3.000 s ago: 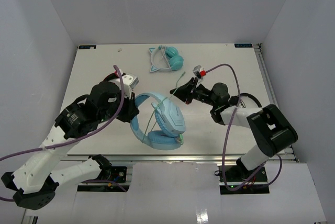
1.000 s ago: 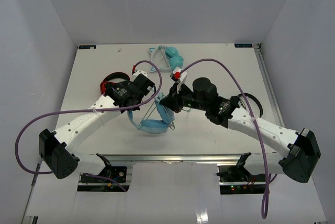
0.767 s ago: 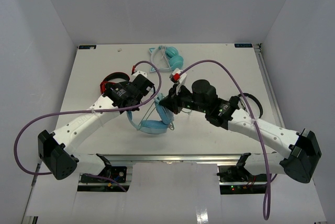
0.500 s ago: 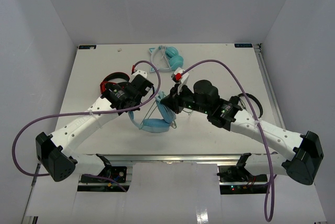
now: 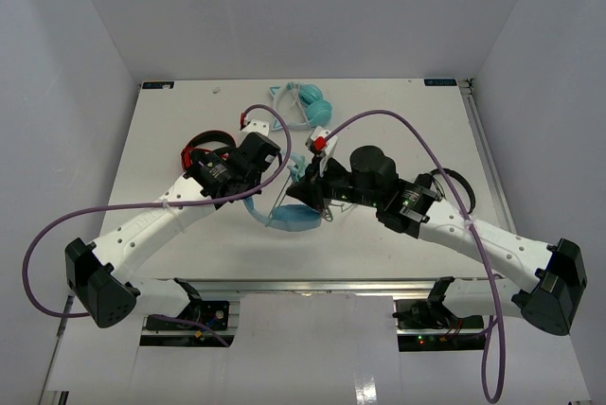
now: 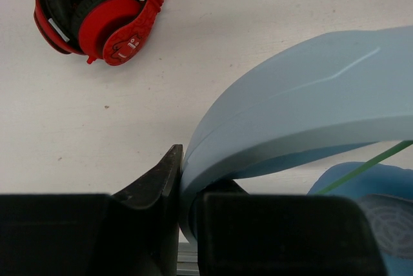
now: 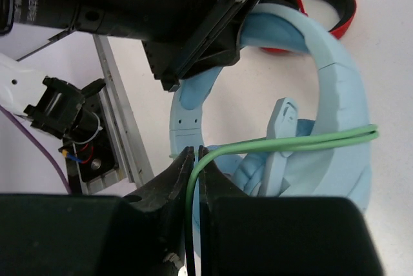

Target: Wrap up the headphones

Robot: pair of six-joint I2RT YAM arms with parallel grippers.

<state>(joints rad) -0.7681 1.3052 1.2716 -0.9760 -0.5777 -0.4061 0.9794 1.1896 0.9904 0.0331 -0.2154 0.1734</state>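
The left claw grips the headband, steadying the headphones near the bench centre (between both arms), while the right claw pinches the pale-green cable taut across the band, apparently for winding.

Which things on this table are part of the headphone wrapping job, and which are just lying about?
In the job: light-blue headphones, their green cable, left gripper shut on the headphones, right gripper shut on the cable.
Lying about: red headphones, teal cat-ear headphones.
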